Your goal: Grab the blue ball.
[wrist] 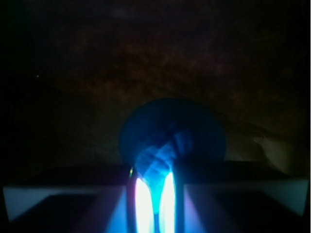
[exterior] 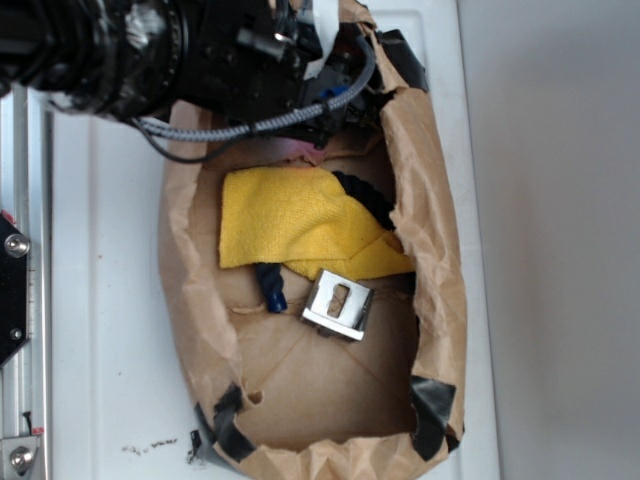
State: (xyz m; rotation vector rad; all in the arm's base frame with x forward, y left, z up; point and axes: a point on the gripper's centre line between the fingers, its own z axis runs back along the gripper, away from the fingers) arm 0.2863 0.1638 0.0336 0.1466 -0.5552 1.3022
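In the wrist view the blue ball point(wrist: 172, 133) is a dark teal sphere straight ahead, filling the middle of a very dim frame. It sits just beyond my gripper point(wrist: 154, 194), whose dark fingers point(wrist: 129, 204) frame a narrow, brightly glowing gap at the bottom. The frame is dim but still shows that the jaws stand close together. In the exterior view the black arm and gripper point(exterior: 335, 115) reach down into the far end of the brown paper bag point(exterior: 435, 250). There the ball is hidden beneath them.
Inside the bag lie a yellow cloth point(exterior: 300, 225), a shiny metal bracket point(exterior: 338, 305) and a dark rope with a blue end point(exterior: 270, 285). The bag's crumpled walls rise all around. A metal rail point(exterior: 20, 300) runs along the left of the white table.
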